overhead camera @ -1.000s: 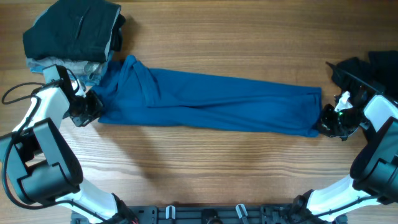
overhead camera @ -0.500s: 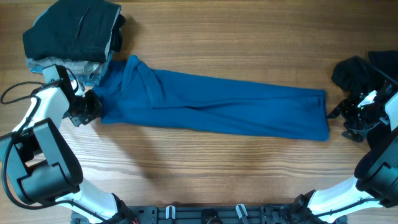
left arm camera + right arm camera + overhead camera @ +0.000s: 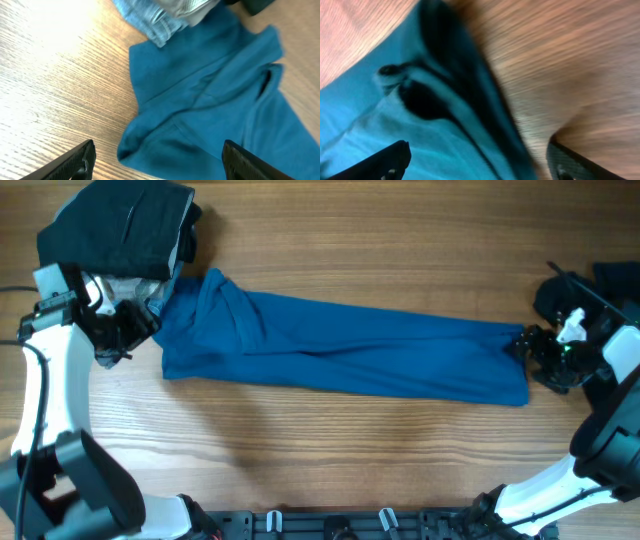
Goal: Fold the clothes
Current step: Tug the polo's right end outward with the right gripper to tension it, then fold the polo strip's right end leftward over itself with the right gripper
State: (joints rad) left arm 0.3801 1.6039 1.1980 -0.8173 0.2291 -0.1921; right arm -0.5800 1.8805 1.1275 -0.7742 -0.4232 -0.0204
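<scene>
Wood-grain table (image 3: 380,240), light brown, bare around the work; nothing of the room visible past its edges.

Blue polo shirt (image 3: 340,355): laid flat as one long narrow band across the middle of the table; collar end at left, touching the stack; hem end at right, square-cut and lying flat; some creases near the collar.

Stack of dark garments (image 3: 120,230) at far left corner, pale grey-blue piece (image 3: 125,288) underneath; separate black garment (image 3: 575,295) at right edge, just clear of the hem.

Left gripper (image 3: 125,335): just beside the collar end, fingers spread wide, nothing between them; in the wrist view, shirt, table and the edge of the stack below.

Right gripper (image 3: 535,355): at the hem end, likewise spread wide and empty; cloth under it, not pinched.

Step, judged: lengthwise fold done and both ends let go; crosswise fold not yet begun.

Next move, judged: pinch all layers at one end, lift low, carry over toward the other end; needs a grip through every layer, else risk of the soft knit sliding apart; collar end also close enough to the stack to snag it.
</scene>
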